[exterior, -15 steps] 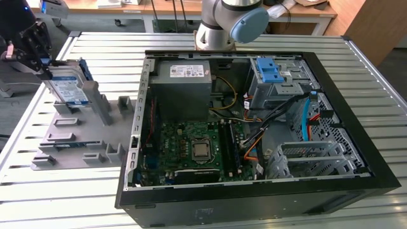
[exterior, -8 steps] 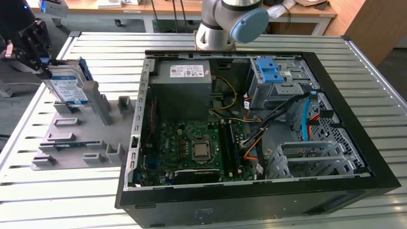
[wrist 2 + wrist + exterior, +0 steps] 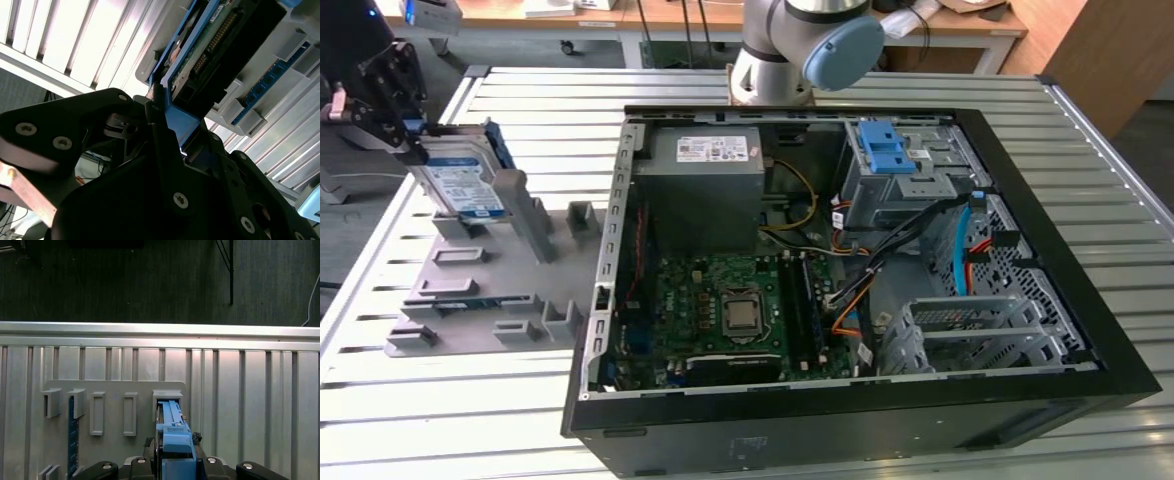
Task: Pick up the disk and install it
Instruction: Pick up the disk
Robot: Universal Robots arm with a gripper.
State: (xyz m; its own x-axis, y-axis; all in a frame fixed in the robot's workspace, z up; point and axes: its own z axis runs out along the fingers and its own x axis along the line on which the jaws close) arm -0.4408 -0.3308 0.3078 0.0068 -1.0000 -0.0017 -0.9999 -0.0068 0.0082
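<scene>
Slatted bench [image 3: 1067,130] carried a grey rack [image 3: 480,290] and an open case [image 3: 854,420]. The end effector [image 3: 414,150] was clamped on the upright disk [image 3: 460,185], whose far end met a rack slot.

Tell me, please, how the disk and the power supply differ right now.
The disk is thin and blue-framed; the power supply is a grey box. The disk stands on edge at the grey holder outside the computer case; the power supply sits inside it. The gripper clamps the disk; nothing touches the power supply. Both bear a printed label.
</scene>
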